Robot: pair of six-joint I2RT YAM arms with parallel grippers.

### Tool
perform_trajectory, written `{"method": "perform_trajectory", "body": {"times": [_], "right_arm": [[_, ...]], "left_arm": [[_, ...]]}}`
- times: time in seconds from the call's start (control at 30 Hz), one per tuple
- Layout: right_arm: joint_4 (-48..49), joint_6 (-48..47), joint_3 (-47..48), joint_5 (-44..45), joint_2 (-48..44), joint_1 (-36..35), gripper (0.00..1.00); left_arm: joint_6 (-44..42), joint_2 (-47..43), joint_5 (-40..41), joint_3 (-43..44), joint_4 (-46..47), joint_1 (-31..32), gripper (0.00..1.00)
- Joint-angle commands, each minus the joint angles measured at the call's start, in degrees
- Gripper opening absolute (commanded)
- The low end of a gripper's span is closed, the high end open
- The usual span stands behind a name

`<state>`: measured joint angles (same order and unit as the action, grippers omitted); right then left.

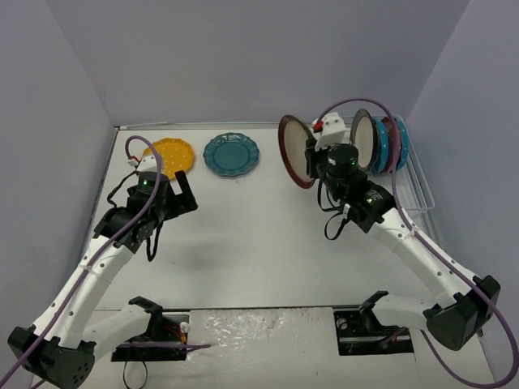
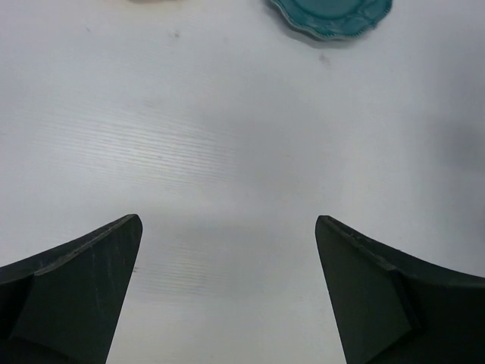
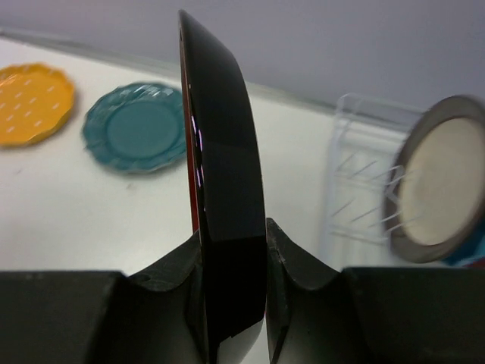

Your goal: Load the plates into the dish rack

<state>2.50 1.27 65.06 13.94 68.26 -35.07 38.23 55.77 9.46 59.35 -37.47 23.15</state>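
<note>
Fingers on extended right arm pinch maroon-rimmed plate upright near dish rack.

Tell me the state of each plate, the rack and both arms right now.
yellow plate: flat on table.
teal plate: flat on table.
maroon-rimmed plate: on edge, gripped.
dish rack: four plates standing inside.
left gripper: jaws open, empty.
right gripper: jaws shut on maroon-rimmed plate.

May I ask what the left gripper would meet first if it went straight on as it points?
Likely bare table: the left gripper aims between the teal plate and yellow plate, though depth is unclear.
</note>
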Motion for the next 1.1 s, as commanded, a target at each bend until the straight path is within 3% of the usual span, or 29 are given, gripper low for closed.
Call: {"method": "perform_trajectory", "body": {"times": [0.0,0.37,0.77,1.07], "right_arm": [[6.9,-13.5,10.7,7.8,2.2,9.3,0.00],[9.5,-19.2,24.6,-1.3,19.4,25.9,0.00],[12.3,-16.3,25.3,-7.4,29.8,31.2,0.00],[15.2,-12.5,20.5,-7.4,34.1,32.1,0.00]], "left_arm": [[-15.9,0.9,9.7,5.1,-4.1,-2.1,0.97],[-20.3,-0.8,1.7,-1.9,3.2,-7.5,0.97],[-20.1,0.0,3.4,-2.3,2.3,-7.7,0.97],[-20.0,0.4,3.0,-2.3,2.4,-7.7,0.97]]}}
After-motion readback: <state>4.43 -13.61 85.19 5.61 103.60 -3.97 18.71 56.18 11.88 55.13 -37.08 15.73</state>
